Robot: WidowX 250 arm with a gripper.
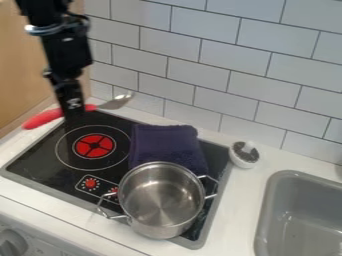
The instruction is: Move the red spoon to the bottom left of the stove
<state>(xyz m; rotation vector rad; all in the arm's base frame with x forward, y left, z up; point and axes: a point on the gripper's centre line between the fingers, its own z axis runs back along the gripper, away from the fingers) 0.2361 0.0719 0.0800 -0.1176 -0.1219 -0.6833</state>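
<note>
Red spoon (pixel 90 107), slanting, handle (pixel 44 118) lower left, bowl (pixel 118 101) upper right

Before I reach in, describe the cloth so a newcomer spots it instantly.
Find the black stove in the white counter. A folded dark-blue cloth lies on it, right of the red burner in the view and behind the steel pot. Its matte fabric sets it apart from the shiny pot.

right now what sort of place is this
Probably a toy or mock-up kitchen counter: a black stovetop with red-printed burner and dials, a grey sink basin beside it, and a tiled wall behind.
</note>
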